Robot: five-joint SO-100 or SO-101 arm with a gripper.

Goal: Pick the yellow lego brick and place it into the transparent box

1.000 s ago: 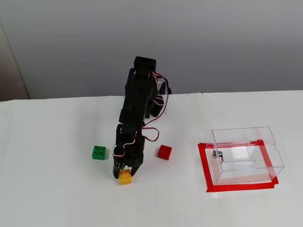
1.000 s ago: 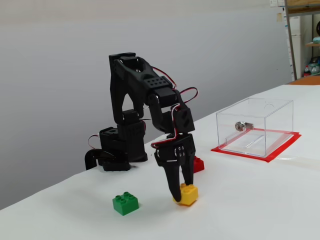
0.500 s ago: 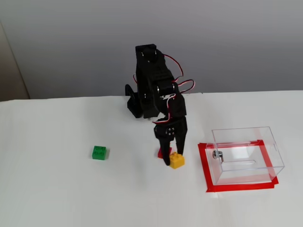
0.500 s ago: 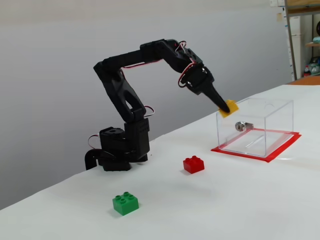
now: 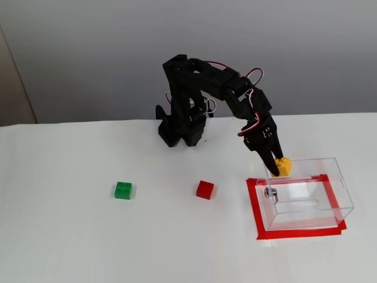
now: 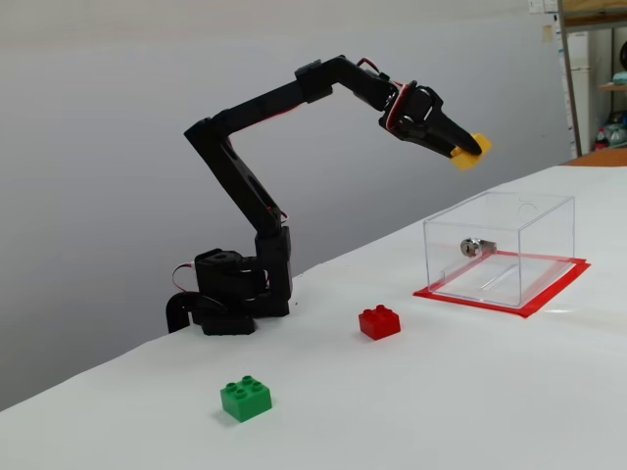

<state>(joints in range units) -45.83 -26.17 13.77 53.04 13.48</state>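
The yellow lego brick point(image 5: 283, 167) point(image 6: 467, 156) hangs in the air, pinched at the tip of my gripper point(image 5: 277, 167) point(image 6: 470, 149), which is shut on it. In both fixed views the arm reaches out to the right, with the brick high above the left part of the transparent box point(image 5: 334, 186) point(image 6: 534, 231). The box stands open-topped on a red tape rectangle point(image 5: 253, 203) point(image 6: 549, 294), with a small metal fitting point(image 5: 269, 192) point(image 6: 471, 247) on its left wall.
A red brick point(image 5: 205, 189) point(image 6: 378, 322) lies on the white table between the arm base point(image 5: 179, 130) point(image 6: 230, 294) and the box. A green brick point(image 5: 123, 190) point(image 6: 246, 399) sits farther left. A grey wall stands behind the table.
The gripper lifted the yellow brick off the table near the green brick, swung right past the red brick and raised it above the box.
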